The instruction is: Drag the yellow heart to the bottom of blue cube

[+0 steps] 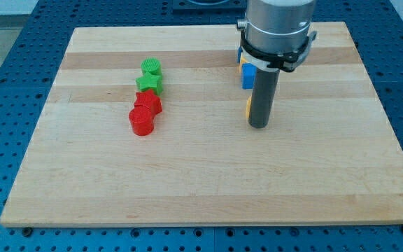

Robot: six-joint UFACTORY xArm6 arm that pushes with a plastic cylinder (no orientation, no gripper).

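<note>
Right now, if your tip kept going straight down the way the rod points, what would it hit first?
My tip points straight down at the wooden board, so it meets bare board first, apparently already touching. A yellow block peeks out just left of the rod.

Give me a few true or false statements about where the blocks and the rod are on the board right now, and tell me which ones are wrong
1. The two green blocks sit above the two red blocks in one column at the view's left. True.
2. My tip rests against the red blocks. False: it is well off to their right, beside a yellow block.
3. The yellow block beside the rod is in full view. False: only a thin sliver shows at the rod's left edge.
4. A blue block lies above that yellow sliver, partly hidden by the arm. True.
5. All blocks lie on the wooden board. True.
</note>
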